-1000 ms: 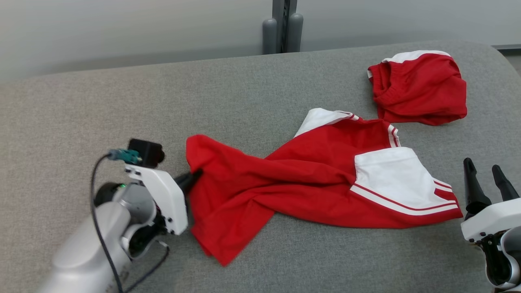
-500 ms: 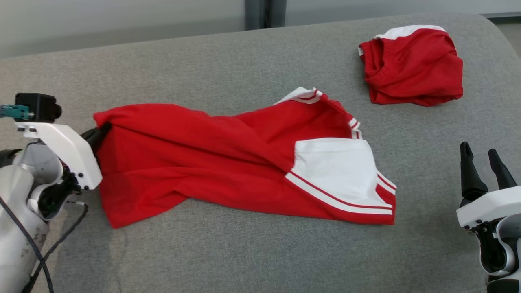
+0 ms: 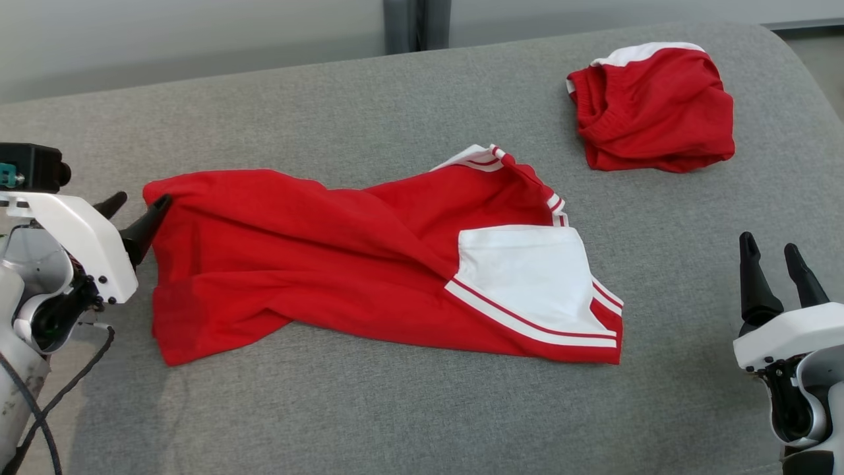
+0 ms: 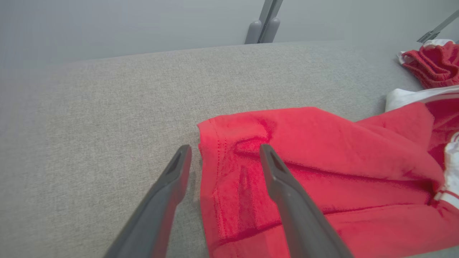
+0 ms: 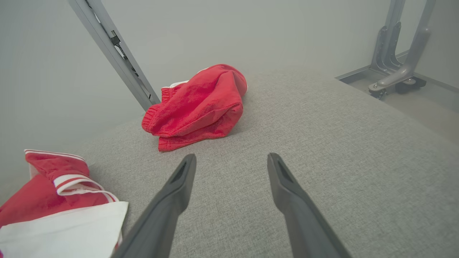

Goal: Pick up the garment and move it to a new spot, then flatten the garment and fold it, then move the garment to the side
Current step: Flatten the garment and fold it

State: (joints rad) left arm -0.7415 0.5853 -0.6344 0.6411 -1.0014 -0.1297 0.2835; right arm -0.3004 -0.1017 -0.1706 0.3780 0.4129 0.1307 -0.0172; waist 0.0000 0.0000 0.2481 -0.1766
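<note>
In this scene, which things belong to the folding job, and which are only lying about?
Belong to the job: red and white shirt, spread crumpled; left gripper, open at its corner; right gripper, open, apart.
Only lying about: bundled red garment, far right; grey metal post behind.

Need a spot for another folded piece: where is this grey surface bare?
Bare: the wide back strip of the surface behind the shirt, left of the shorts; the front strip below the shirt; the patch between shirt and right fingers. Crowded: the shirt's left edge, at the left fingers.
</note>
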